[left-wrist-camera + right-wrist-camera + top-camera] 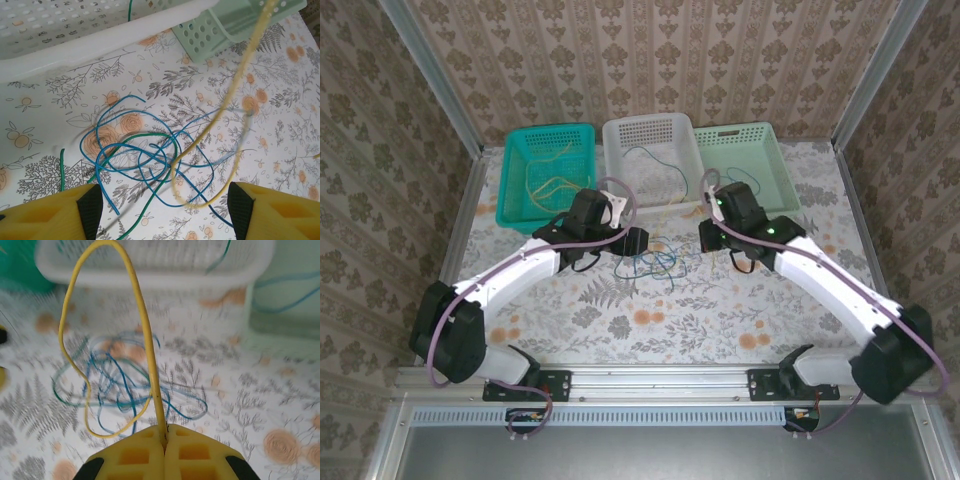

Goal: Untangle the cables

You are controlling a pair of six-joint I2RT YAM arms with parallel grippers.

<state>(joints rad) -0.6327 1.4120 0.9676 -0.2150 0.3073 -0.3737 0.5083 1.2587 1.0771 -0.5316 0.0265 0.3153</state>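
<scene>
Right gripper [164,432]: clamped shut on the yellow cable [142,325], which rose from the pinch in a tall loop.
Left gripper [165,210]: jaws stood wide and empty, hovering over the knot.
Cables: the blue cables [125,150] and the green cable [62,170] lay heaped mid-table [720,320], just before the white basket [100,45] at the far edge. The yellow cable's lower bend dipped into the heap.
Risk, dragging: a pull on the yellow cable would probably have hauled the whole heap along. It appeared to thread through the blue loops, and nothing pinned them down.
Risk, tightening: a quick lift could have cinched those loops into a harder knot.
Risk, slipping: the strand was thin and held only at the very tips, so tension might have drawn it out.
Risk, snagging: the white basket and the pale green basket [235,25] stood near. A lifted loop could have caught a rim or a perforation.
Risk, wrong catch: had the left gripper closed where it hung, it would likely have taken several strands together.
</scene>
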